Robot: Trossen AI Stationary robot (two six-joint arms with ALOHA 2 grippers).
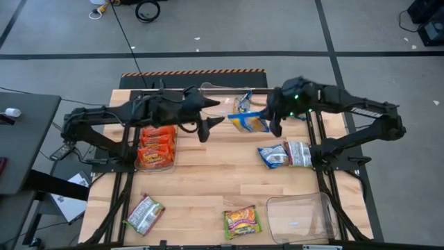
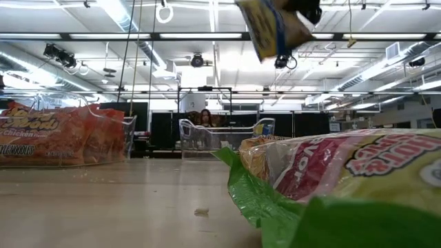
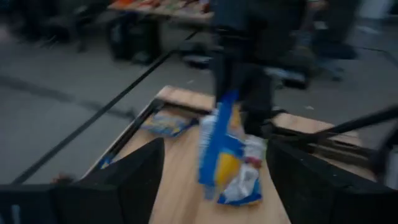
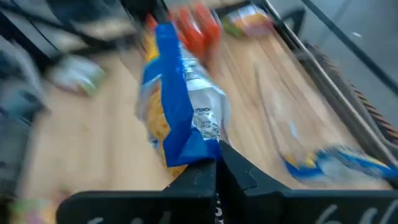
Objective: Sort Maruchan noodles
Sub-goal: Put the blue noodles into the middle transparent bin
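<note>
My right gripper (image 1: 272,125) is over the far middle of the table, shut on a blue-and-yellow noodle packet (image 1: 248,123) that is off the table. My left gripper (image 1: 210,117) hovers just left of that packet, open and touching nothing. Its fingers (image 3: 134,177) stand wide apart. Orange-red packets (image 1: 156,146) are stacked in a clear tray at the left. Another blue-and-yellow packet (image 1: 243,103) lies at the far edge. Two silver-white packets (image 1: 284,154) lie on the right. A silver-white-and-red packet (image 1: 144,214) and a yellow-green one (image 1: 241,222) lie near the front edge. My right gripper pinches the blue-and-yellow packet by one end (image 4: 200,148) between its two shut fingers (image 4: 233,171). The packet is lifted clear of the table and hangs tilted below the gripper (image 2: 272,27).
A clear tray with nothing in it (image 1: 298,215) sits at the near right corner. The tray with the orange-red packets (image 2: 55,134) stands at the left. Bare wood (image 1: 208,173) lies across the table's middle. The yellow-green packet (image 2: 344,179) fills the foreground of the low view.
</note>
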